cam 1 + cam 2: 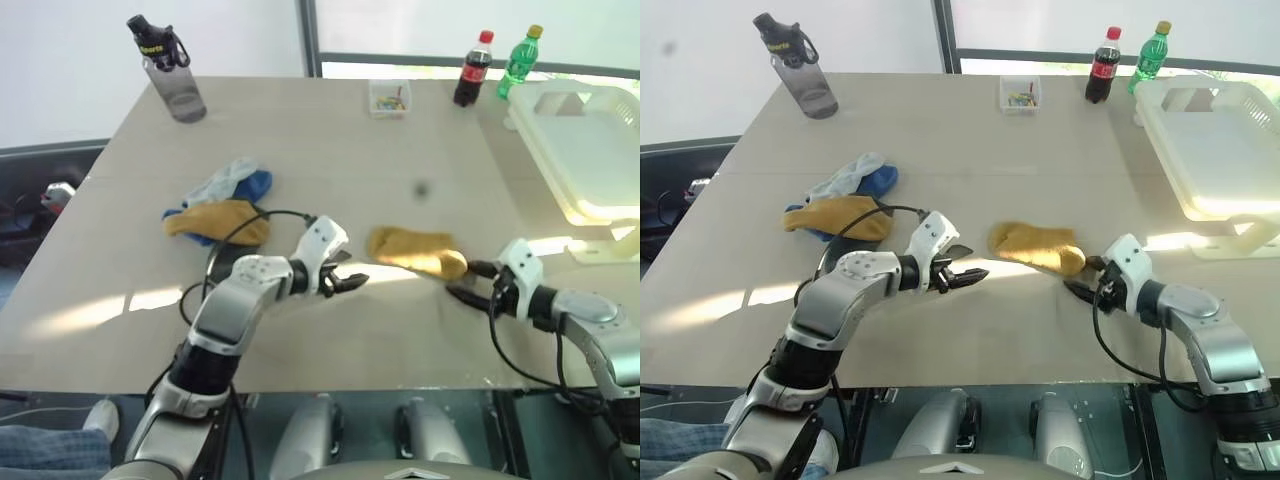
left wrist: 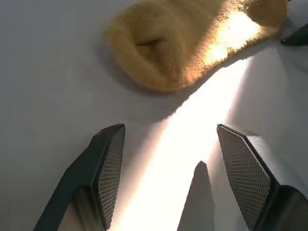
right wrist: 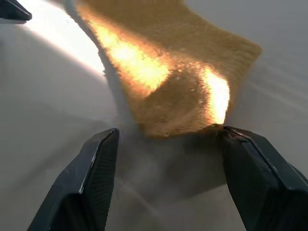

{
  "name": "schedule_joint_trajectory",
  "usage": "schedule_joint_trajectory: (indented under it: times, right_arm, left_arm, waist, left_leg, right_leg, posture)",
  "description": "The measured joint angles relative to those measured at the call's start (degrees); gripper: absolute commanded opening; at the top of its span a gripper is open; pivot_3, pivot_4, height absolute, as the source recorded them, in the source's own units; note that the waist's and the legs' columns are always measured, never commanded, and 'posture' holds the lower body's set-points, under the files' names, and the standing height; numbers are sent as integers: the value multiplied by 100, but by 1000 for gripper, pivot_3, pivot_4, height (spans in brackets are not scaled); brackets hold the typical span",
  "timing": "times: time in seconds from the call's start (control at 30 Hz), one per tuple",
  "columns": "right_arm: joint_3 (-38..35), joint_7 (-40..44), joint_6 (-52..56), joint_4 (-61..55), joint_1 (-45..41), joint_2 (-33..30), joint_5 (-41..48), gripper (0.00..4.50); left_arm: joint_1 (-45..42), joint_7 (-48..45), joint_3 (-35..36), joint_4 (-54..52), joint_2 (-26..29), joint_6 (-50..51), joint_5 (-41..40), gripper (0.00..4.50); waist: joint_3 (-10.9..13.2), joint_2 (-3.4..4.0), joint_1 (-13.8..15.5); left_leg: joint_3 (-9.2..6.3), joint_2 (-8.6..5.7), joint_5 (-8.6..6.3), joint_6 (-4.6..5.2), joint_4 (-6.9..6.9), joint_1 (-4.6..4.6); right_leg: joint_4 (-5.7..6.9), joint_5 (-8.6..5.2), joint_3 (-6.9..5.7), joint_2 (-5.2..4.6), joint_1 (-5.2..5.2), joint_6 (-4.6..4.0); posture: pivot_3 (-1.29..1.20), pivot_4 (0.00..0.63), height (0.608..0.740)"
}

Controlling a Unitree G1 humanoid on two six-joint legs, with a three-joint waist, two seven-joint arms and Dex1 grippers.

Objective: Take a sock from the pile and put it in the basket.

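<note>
**Sock lying loose between both grippers, basket far off at the right edge**

Head views: I see one mustard sock (image 1: 417, 251) flat on the table (image 1: 330, 150), about midway along the near edge, apart from the pile (image 1: 218, 208) toward the left edge. My left gripper (image 1: 347, 281) sits just beside its left end, jaws released and empty; my right gripper (image 1: 470, 281) is at its right end, jaws spread, nothing held. The basket (image 1: 560, 150) sits at the far right corner, with open tabletop between it and the sock. The bottles (image 1: 495, 66) and small clear box (image 1: 389, 98) line the far edge, clear of that route.

Left wrist view: the sock lies ahead of my spread fingers (image 2: 108, 168), not touched.

Right wrist view: the sock's end lies right at the fingertips (image 3: 98, 159). I judge a shallow close could pinch only fuzz and drop it short of the rim, or shove it toward the near edge.
</note>
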Motion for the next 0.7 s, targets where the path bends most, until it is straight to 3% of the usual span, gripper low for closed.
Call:
schedule_joint_trajectory:
  times: [0.33,0.43,0.6,0.7]
  right_arm:
    - [-46,35,582,110,-272,175,471,3426]
    - [-102,-224,811,250,-468,383,534,2556]
    - [-158,-393,935,307,-510,428,547,144]
    - [-160,-360,1014,288,-490,437,613,59]
  left_arm:
    - [127,336,108,-174,-19,169,-265,3239]
    - [126,405,94,-153,-22,130,-294,3300]
    - [126,462,75,-123,-16,49,-318,3300]
    - [126,464,36,-120,12,8,-318,3300]
  waist:
    - [0,0,6]
    - [0,-1,6]
    - [0,0,11]
    - [0,0,9]
  left_leg:
    - [0,-1,0,0,0,0]
    - [0,-1,0,0,1,0]
    - [0,-2,0,-1,-1,-1]
    - [0,-2,0,-1,-2,-1]
  right_leg:
    - [0,0,-1,-2,0,-1]
    - [2,1,-1,-3,0,-1]
    - [-1,1,-1,-3,-1,-1]
    - [-1,1,-1,-3,-1,-1]
  posture:
    - [0,150,740]
    - [0,150,740]
    - [0,150,740]
    - [0,150,740]
